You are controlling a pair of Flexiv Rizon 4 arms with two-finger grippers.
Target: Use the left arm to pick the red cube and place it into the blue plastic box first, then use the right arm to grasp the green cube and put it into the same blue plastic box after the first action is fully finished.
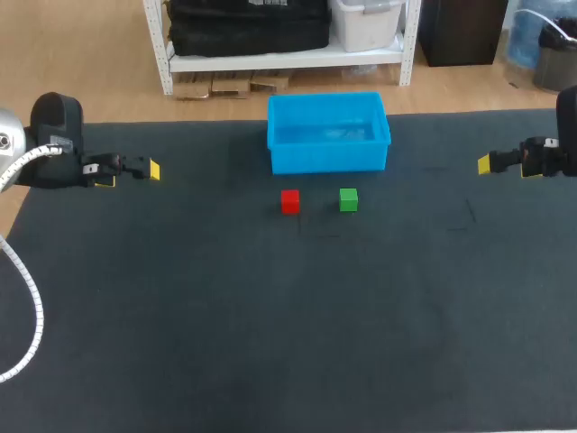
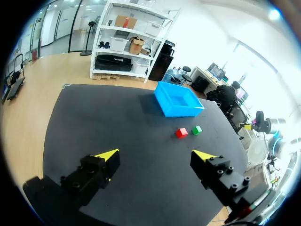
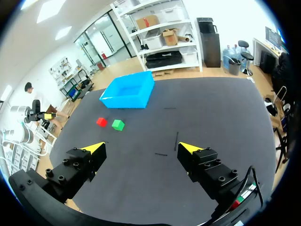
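Red cube [image 1: 289,200] and green cube [image 1: 348,199] sit side by side just beside the blue plastic box [image 1: 329,158], ungrasped. Left end effector [image 2: 156,154] and right end effector [image 3: 141,147] are spread, empty and well apart from the box, apparently staged for approach.

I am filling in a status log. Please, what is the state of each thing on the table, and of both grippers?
red cube: on the table in front of the box, not held.
green cube: on the table beside the red cube, apart from it, not held.
blue plastic box: upright, open on top, nothing inside.
left gripper: open, holding nothing.
right gripper: open, holding nothing.
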